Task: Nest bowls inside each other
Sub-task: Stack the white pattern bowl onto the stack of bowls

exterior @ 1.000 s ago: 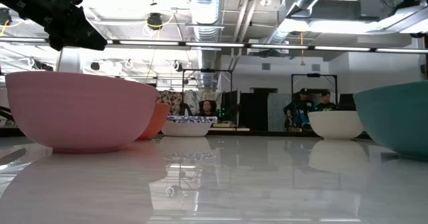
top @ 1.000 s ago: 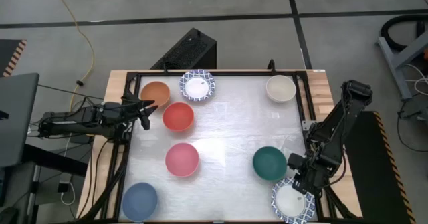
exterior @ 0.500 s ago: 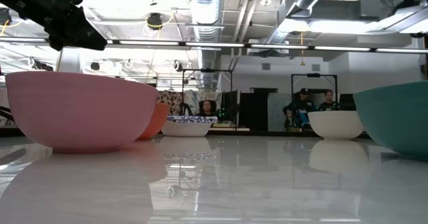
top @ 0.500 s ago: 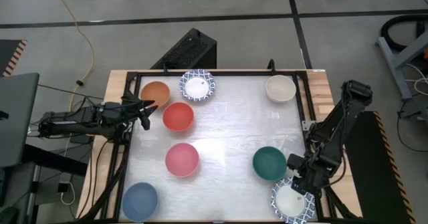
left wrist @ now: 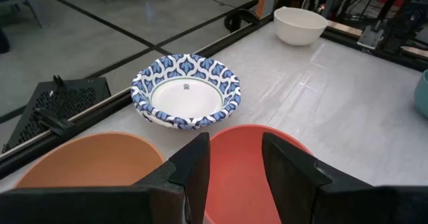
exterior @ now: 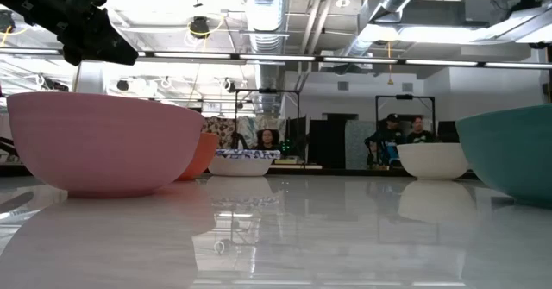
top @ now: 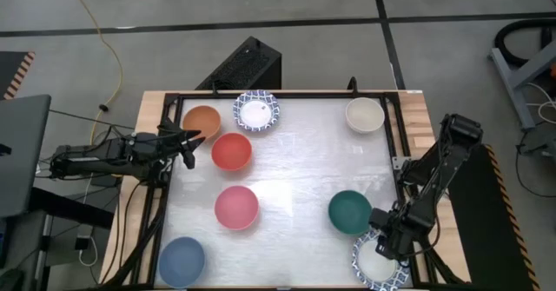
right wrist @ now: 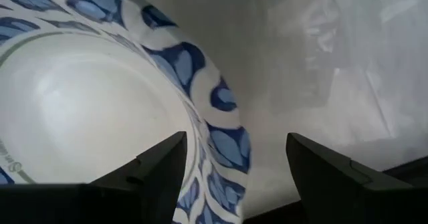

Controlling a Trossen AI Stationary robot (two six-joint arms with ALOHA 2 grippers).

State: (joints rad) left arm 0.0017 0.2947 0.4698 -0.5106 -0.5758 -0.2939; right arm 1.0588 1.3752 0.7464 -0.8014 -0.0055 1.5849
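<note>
1. Right gripper: low over the near right corner of the table, fingers spread wide astride the rim of a blue-patterned bowl, one finger above the white inside, the other outside; nothing lifted
2. Left gripper: at the far left of the table, fingers part-way apart, holding nothing, just short of the red bowl and beside the orange bowl
3. Second blue-patterned bowl: far edge, right of the orange one
4. Cream bowl: far right corner
5. Dark green bowl: just beside the right gripper's bowl
6. Pink bowl: centre-left; blue bowl: near left corner
7. All bowls stand singly, none nested
</note>
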